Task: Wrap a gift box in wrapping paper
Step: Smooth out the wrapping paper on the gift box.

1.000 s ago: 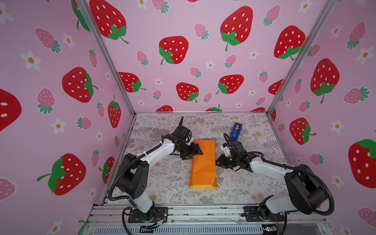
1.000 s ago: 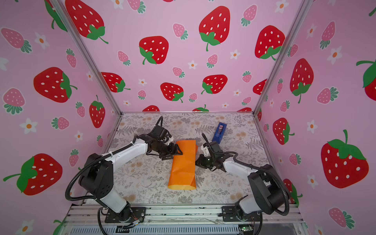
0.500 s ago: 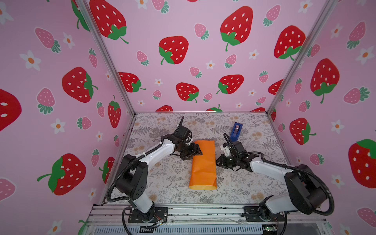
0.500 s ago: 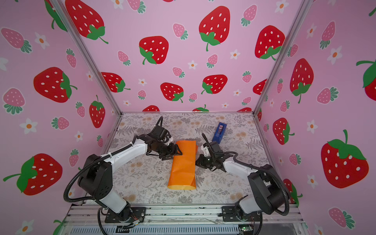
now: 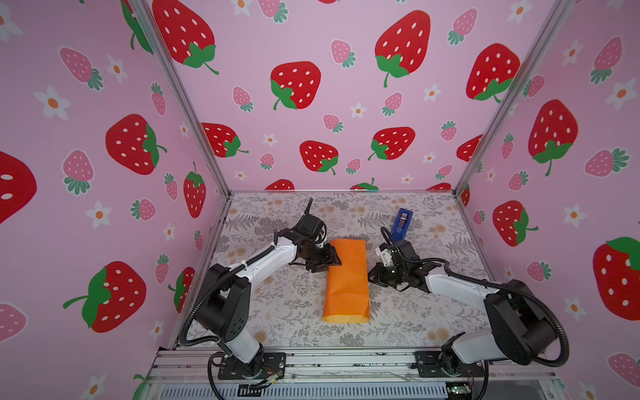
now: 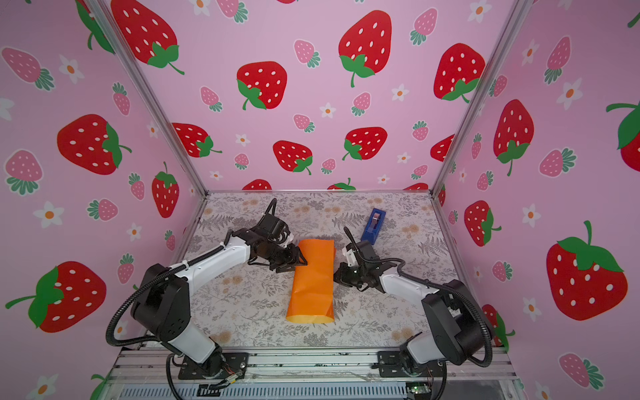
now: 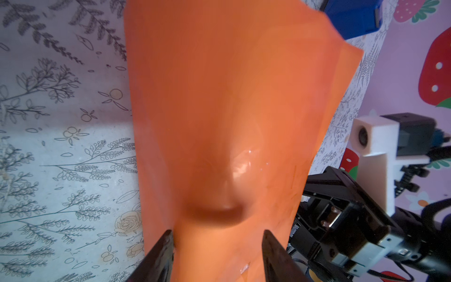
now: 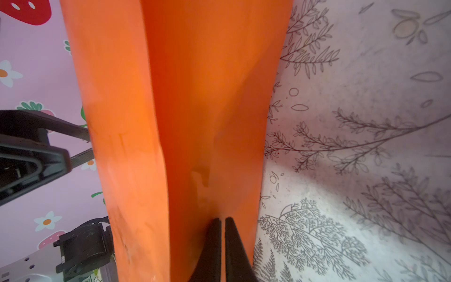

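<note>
Change since earlier: the left claw (image 5: 333, 259) has been narrowed somewhat at the paper's left edge; nothing else is seen moved.
Top views, done: the wrapping paper (image 5: 346, 277) is already folded over into a long orange tube, laid near-to-far at mid-table on the floral covering (image 5: 287, 304).
Top views, left: the near end is shown open and no tape is seen applied; the blue tape dispenser (image 5: 401, 223) stands at far right, well apart. Sealing and end folds are judged still to be done.
Top views, hidden: the gift box is not seen and is presumed to be inside the tube; the right claw (image 5: 372, 275) is set at the paper's right edge.
Left wrist view: the jaws are held spread, astride the paper; a bulge (image 7: 214, 207) may be a box corner. Whether the pads bear on the sheet cannot be told.
Right wrist view: the jaws are pressed together, tips against the paper; no sheet is seen between them. The overlap is blurred.
</note>
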`<state>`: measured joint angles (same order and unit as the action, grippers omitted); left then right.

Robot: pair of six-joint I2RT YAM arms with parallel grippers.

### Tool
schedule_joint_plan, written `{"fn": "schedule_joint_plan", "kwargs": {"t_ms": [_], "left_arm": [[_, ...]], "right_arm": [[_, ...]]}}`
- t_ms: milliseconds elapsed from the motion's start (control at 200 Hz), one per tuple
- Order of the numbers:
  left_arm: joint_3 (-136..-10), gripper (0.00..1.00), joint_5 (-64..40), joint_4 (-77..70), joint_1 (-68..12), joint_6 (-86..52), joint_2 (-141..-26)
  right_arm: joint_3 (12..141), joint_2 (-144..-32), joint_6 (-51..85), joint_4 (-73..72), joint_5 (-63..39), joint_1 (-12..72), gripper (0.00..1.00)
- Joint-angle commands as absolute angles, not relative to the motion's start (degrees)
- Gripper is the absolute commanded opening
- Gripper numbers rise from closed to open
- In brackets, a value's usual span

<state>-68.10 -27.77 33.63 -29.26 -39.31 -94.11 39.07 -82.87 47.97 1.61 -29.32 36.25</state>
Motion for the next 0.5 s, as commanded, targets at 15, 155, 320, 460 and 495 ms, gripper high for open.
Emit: {"fn": "schedule_joint_plan", "kwargs": {"t_ms": [15,155,320,460,495], "left_arm": [[-69.61,0.52,-31.16,33.27,-30.14,-39.99,-93.03],[-69.62,0.41,-31.48,33.28,-30.12,-39.91,-93.52],[-69.09,0.30,-31.95,33.33,-30.15,-39.81,-94.51],[-69.13,0.22,-32.49,33.71,-30.15,-39.30,-95.48],[-69.27,0.21,-32.48,34.20,-30.12,-39.08,-95.77]], "right_arm": [[40.12,-83.17,48.56,0.19,-30.32,36.80,0.10],[40.20,-83.37,48.60,0.24,-30.38,36.82,0.10],[40.22,-83.39,48.60,0.26,-30.41,36.85,0.10],[40.08,-83.39,48.56,0.26,-30.34,36.80,0.10],[40.10,-83.30,48.56,0.25,-30.33,36.81,0.10]]}}
